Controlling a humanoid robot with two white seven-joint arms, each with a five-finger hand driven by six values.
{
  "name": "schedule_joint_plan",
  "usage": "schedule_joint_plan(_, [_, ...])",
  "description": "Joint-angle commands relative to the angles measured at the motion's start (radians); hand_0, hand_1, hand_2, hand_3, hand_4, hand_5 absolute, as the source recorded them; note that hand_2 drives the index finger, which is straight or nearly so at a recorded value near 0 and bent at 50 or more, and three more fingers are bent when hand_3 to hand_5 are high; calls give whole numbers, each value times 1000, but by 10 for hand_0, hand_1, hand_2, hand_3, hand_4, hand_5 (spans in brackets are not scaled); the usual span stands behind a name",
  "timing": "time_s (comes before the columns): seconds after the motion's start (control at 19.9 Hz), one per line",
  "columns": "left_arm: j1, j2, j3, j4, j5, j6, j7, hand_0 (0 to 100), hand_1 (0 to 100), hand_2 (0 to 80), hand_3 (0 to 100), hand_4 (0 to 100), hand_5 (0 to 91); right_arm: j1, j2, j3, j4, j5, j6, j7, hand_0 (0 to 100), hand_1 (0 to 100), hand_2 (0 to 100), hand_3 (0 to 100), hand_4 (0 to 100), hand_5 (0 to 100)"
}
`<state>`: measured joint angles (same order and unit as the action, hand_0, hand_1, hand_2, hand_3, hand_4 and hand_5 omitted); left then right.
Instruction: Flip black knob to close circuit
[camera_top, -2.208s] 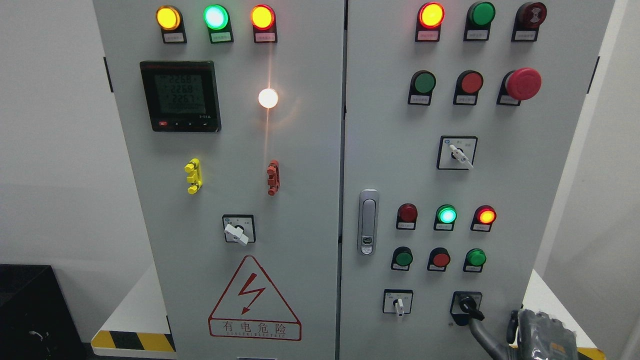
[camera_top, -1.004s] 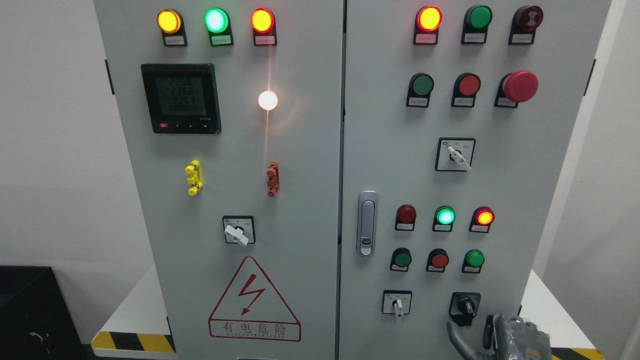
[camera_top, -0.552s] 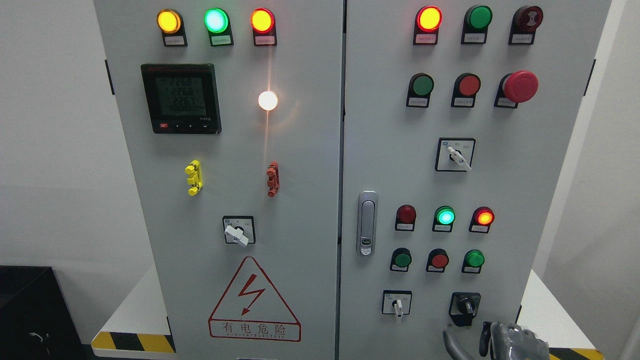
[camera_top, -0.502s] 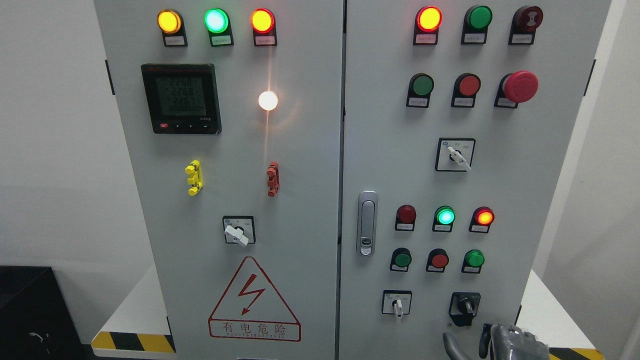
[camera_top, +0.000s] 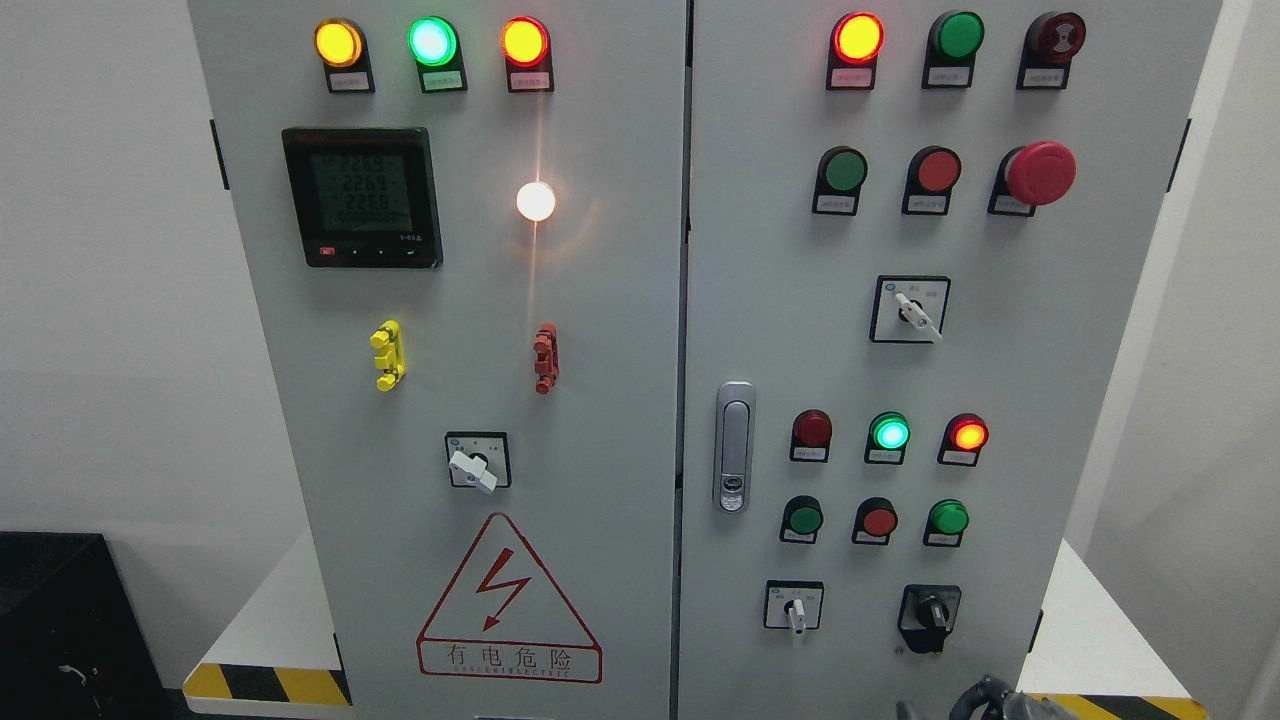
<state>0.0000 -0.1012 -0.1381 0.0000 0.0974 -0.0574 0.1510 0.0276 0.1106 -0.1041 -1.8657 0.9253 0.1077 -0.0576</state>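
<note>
The right hand barely shows at the bottom edge – whether its fingers are apart or together I cannot tell. The black knob sits just above-left of it on the cabinet's right door, handle upright – the warning triangle reads "有电危险"

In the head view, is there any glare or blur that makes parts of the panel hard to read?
Head view: the white lamp is overexposed and throws a vertical streak of glare down the door; the meter display shows digits only faintly; the small labels under the lamps are too blurred to read; the black knob stays sharp.
</note>
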Motion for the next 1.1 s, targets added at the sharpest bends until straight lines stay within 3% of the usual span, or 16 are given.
schedule_joint_plan(0.0, [23,0,0,-29,-1,1,-1,120,556,0,0,0,0,75,17,24,-118,-236,0,-31,0,78,410,662,610,513])
schedule_joint_plan(0.2, [23,0,0,-29,1,1,-1,120,556,0,0,0,0,155,14,47,-144,-417,-8,-51,0,65,317,528,502,432])
schedule_joint_plan(0.35, [23,0,0,-31,1,1,-1,120,556,0,0,0,0,186,14,50,-142,-656,-88,-44,0,25,233,394,375,368])
schedule_joint_plan(0.45, [23,0,0,-31,1,1,-1,120,556,0,0,0,0,198,12,49,-142,-788,-115,-41,0,12,170,297,273,234])
schedule_joint_plan(0.55, [23,0,0,-31,1,1,-1,120,556,0,0,0,0,207,12,49,-141,-870,-132,-33,0,11,148,272,249,191])
schedule_joint_plan(0.85, [23,0,0,-31,-1,1,-1,120,556,0,0,0,0,236,12,50,-124,-965,-187,58,0,1,59,138,98,15])
schedule_joint_plan(0.95, [21,0,0,-29,-1,1,-1,120,556,0,0,0,0,236,12,50,-116,-973,-197,71,0,0,45,120,84,0])
schedule_joint_plan(1.05, [23,0,0,-31,1,1,-1,120,556,0,0,0,0,239,11,49,-109,-987,-215,113,0,0,31,101,67,0])
